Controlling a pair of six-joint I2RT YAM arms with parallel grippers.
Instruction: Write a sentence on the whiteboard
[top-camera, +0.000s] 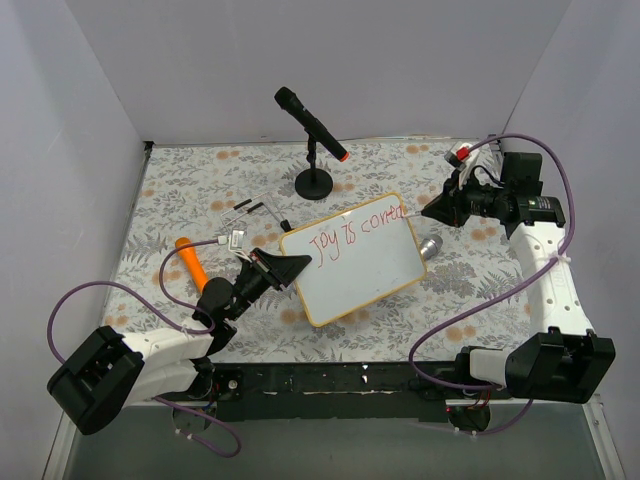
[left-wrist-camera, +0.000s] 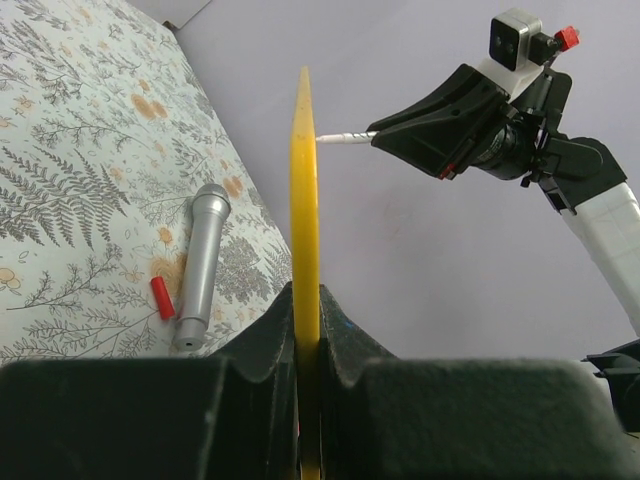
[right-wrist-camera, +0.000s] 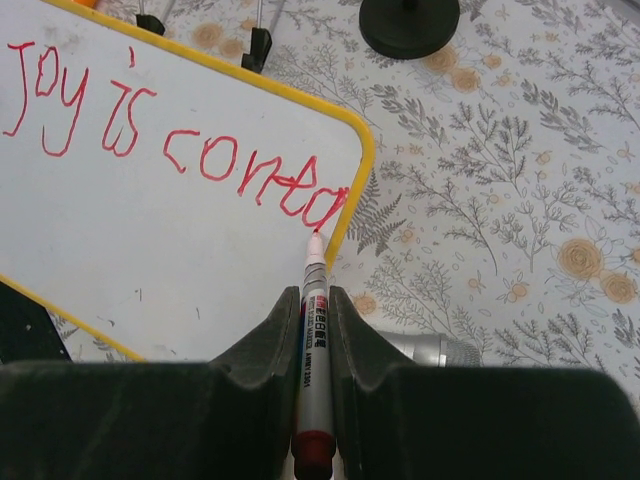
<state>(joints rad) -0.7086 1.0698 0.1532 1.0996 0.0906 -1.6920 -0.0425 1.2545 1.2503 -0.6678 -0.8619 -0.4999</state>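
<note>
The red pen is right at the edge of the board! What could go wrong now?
1. The marker has its tip at the last letter of the sentence, right by the whiteboard rim, so the next letters could run off the board.
2. The left gripper pinches the board by one edge only. A push from the marker in the right gripper might tip or slide it.
3. The silver microphone lies near that corner and could get bumped.
</note>
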